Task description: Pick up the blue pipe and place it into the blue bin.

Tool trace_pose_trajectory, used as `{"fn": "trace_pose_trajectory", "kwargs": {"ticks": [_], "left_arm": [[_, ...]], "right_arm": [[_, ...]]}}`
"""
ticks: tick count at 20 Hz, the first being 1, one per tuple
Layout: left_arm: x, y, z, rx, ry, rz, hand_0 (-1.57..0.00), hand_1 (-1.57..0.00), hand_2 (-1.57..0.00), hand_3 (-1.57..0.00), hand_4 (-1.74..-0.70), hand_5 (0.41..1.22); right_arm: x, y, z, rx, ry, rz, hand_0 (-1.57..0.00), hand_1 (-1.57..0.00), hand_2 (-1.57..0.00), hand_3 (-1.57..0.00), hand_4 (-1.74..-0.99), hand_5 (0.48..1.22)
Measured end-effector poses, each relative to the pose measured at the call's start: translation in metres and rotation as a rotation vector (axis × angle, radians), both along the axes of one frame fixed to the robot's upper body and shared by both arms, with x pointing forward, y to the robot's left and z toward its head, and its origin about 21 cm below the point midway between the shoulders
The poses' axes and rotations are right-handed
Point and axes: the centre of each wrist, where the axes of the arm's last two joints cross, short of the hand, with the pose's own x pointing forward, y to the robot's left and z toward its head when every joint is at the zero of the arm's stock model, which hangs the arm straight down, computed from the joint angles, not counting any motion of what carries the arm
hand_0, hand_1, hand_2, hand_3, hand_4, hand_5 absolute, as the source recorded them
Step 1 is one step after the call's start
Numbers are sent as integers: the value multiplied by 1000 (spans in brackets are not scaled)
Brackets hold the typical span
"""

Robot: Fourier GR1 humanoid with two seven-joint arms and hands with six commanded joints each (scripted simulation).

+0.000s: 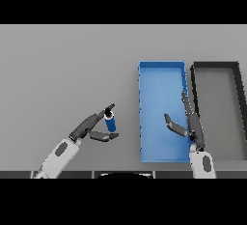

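Open around the blue pipe (110, 121) is your left hand (91, 128), with its fingers and thumb apart at the pipe's sides. The pipe stands almost straight up between them, its pale open end on top. It looks small, hard and light, so it should not bend, but its smooth round side could slip. Close your hand around the middle of it. Your right hand (189, 127) is off to the right of the pipe, with straight, relaxed fingers and nothing in it. It hangs over the right side of the blue bin (161, 65). The bin sits just to the right of the pipe, close by. Farther right, beside the blue bin, is a black bin (215, 64).
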Motion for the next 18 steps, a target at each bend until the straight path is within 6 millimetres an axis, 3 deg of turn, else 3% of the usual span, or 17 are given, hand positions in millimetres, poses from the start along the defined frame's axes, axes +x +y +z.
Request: {"fn": "trace_pose_trajectory", "kwargs": {"ticks": [3, 6, 8, 9, 10, 12, 15, 18], "left_arm": [[4, -10, -4, 32, -15, -5, 1, 1, 1, 1, -1062, 420], [3, -24, -11, -27, 3, -20, 1, 1, 1, 1, -1107, 463], [3, -29, -14, -86, 1, -17, 1, -41, -151, -121, -1186, 550], [5, -35, -11, -123, 9, -11, -10, -156, -308, -276, -1243, 613], [7, -36, -12, -151, 20, 1, -125, -319, -485, -535, -1281, 735], [6, -36, -14, -204, 29, 18, -602, -752, -865, -908, -1439, 910], [1, -41, -14, -208, 45, 1, -1075, -1151, -1210, -1194, -1580, 1062], [-2, -49, -12, -194, 7, -6, -1317, -1356, -1386, -1378, -1513, 1139]], "right_arm": [[0, -1, 2, -2, -21, -3, 1, 1, 1, 1, -1214, 645], [-4, -1, -2, -25, -17, 1, 1, 1, 1, 1, -1207, 650], [-3, -6, -1, -21, -17, -7, 1, 1, 1, 1, -1213, 655], [-1, -4, 1, -16, -23, -3, 1, 1, 1, 1, -1217, 655], [1, -3, 2, -5, -21, -4, 1, 1, 1, 1, -1220, 656], [1, -4, -1, -7, -7, -8, 1, 1, 1, 1, -1219, 657], [-3, -1, -3, 7, -29, 7, 1, 1, 1, 1, -1233, 660], [2, -2, 1, 6, 0, 0, 1, 1, 1, 1, -1222, 646]]}}
